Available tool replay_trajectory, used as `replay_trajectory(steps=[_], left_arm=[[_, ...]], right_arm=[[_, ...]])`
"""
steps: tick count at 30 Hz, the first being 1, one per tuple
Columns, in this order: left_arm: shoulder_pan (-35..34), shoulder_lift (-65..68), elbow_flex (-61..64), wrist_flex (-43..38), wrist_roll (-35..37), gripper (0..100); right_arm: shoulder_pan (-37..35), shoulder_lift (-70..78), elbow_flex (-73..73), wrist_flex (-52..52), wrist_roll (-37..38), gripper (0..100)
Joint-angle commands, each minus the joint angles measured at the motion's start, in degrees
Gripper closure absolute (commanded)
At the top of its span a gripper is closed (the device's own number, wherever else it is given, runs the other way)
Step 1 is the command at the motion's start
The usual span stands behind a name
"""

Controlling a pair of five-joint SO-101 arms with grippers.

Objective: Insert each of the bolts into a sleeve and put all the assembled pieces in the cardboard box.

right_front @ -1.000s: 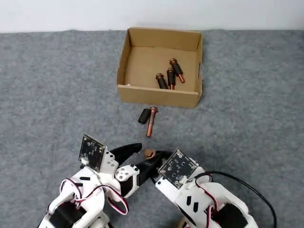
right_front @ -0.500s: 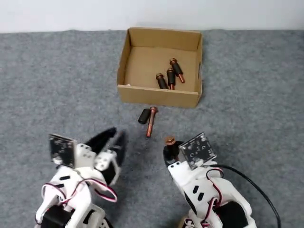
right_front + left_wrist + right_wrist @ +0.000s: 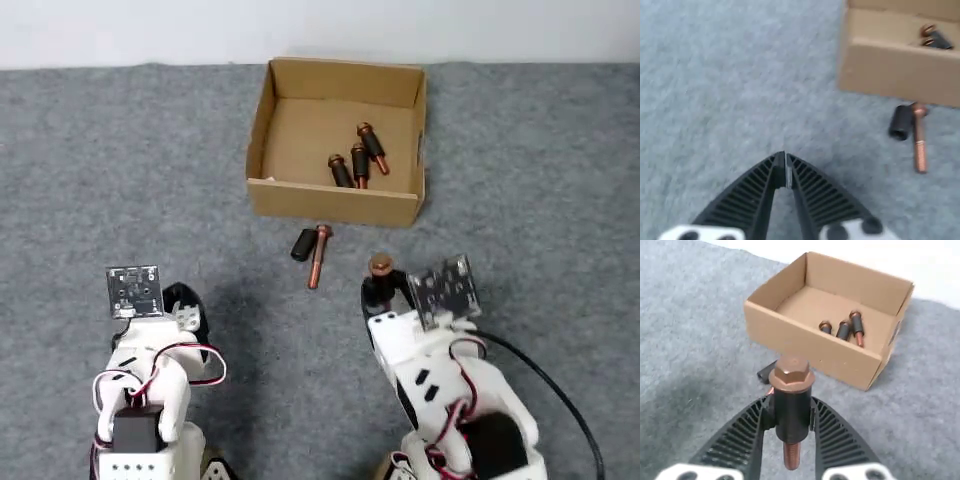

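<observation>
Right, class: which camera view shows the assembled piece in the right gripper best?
The right wrist view: the assembled piece stands upright between the fingers, with head, black sleeve and threaded tip all plain. The high view shows mostly its copper head from above.

Before the cardboard box lie bolt and sleeve — top open.

Bright, even, diffuse light from above. The cardboard box throws only a thin soft shadow on the grey carpet along its near wall. Bigger soft dark patches lie nearer than the box, beside the left arm and right arm. The white strip beyond the box is almost blown out. Head of the bolt: dull sheen, no hard glare.
</observation>
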Motion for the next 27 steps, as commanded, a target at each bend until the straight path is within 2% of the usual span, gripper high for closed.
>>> replay_trajectory(steps=[1, 12, 19, 23, 27], left_arm=[[-1.76, -0.44, 1.36, -1.58, -0.97, 100], [-1.67, -0.18, 1.8, 1.41, -0.7, 100], [-2.02, -0.18, 1.89, 1.41, -0.88, 100], [-7.3, -0.18, 1.89, 0.18, -0.97, 100], [-7.56, -0.18, 1.89, 0.0, -0.97, 100]], right_arm=[[0.75, 12.0, -10.2, -4.88, -0.7, 99.1], [11.12, 57.45, -35.6, -19.82, -0.79, 99.1], [11.38, 82.95, -53.45, -27.03, -0.79, 99.1], [11.82, 95.69, -61.89, -27.38, -0.35, 99.1], [12.79, 106.33, -69.19, -27.3, -0.35, 99.1]])
